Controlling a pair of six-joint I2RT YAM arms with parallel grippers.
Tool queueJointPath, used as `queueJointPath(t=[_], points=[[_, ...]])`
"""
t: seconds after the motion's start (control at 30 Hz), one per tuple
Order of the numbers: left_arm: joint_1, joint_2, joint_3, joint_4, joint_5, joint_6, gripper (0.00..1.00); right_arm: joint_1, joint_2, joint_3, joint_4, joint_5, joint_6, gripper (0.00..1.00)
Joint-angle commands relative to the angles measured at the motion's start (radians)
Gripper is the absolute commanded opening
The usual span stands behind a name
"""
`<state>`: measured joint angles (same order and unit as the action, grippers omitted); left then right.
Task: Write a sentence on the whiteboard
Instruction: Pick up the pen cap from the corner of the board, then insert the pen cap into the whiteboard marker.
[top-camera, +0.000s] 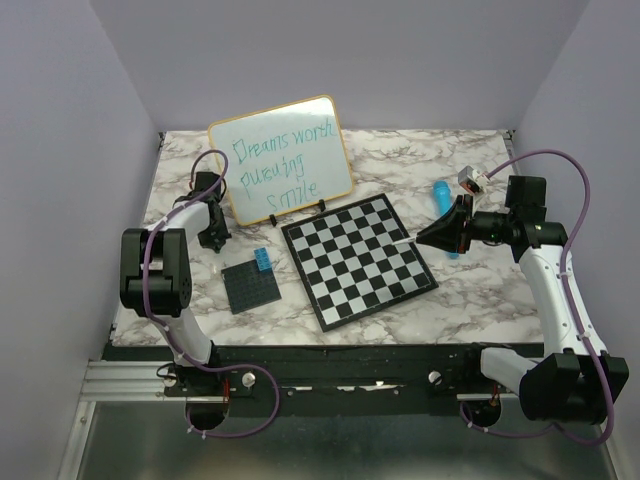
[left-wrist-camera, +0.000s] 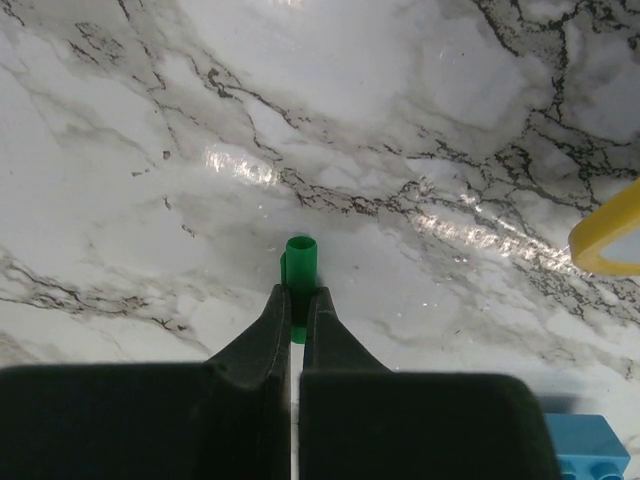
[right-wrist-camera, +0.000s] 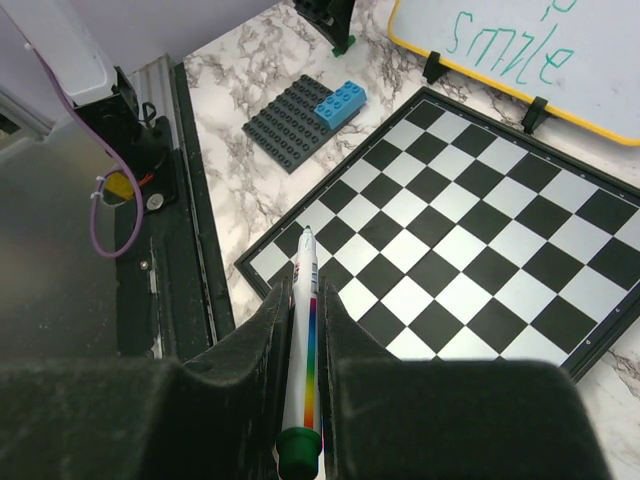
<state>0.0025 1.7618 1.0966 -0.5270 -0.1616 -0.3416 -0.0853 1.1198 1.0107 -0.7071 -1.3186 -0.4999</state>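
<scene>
- The white marble-patterned table (top-camera: 470, 290) carries everything.
- The rectangular white whiteboard with a yellow-orange frame (top-camera: 282, 160) stands propped on small black feet at the back left, tilted so its face is reachable. The teal handwritten sentence (top-camera: 276, 168) fills it in three lines, so the writing looks finished.
- The black-and-white checkered chessboard (top-camera: 358, 260) lies flat just in front of the whiteboard.
- The dark grey studded baseplate (top-camera: 247, 288) with a blue brick (top-camera: 261, 260) lies left of the chessboard.
- The right gripper (right-wrist-camera: 305, 295) hovers beside the chessboard, fingers pinching a white rainbow-striped marker (right-wrist-camera: 303, 345), bare tip pointing forward.
- The left gripper (left-wrist-camera: 297, 298), low by the whiteboard's corner, has its fingers pressed onto a small green cap (left-wrist-camera: 300, 258), probably kept ready for recapping.
</scene>
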Motion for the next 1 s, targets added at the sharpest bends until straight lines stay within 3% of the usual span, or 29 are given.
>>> queueJointPath(t=[0.0, 0.5, 0.8, 0.97], points=[[-0.027, -0.053, -0.029, -0.047, 0.02, 0.065, 0.02, -0.004, -0.017, 0.019, -0.026, -0.034, -0.023, 0.0], [-0.079, -0.139, -0.047, -0.034, 0.037, 0.095, 0.01, -0.004, -0.011, 0.016, -0.023, -0.031, -0.02, 0.01], [-0.144, -0.314, -0.106, -0.007, 0.282, 0.101, 0.0, -0.004, 0.011, 0.006, -0.008, -0.042, -0.003, 0.01], [-0.254, -0.399, -0.152, 0.05, 0.387, 0.131, 0.0, 0.004, 0.024, -0.009, 0.021, -0.05, 0.027, 0.0]])
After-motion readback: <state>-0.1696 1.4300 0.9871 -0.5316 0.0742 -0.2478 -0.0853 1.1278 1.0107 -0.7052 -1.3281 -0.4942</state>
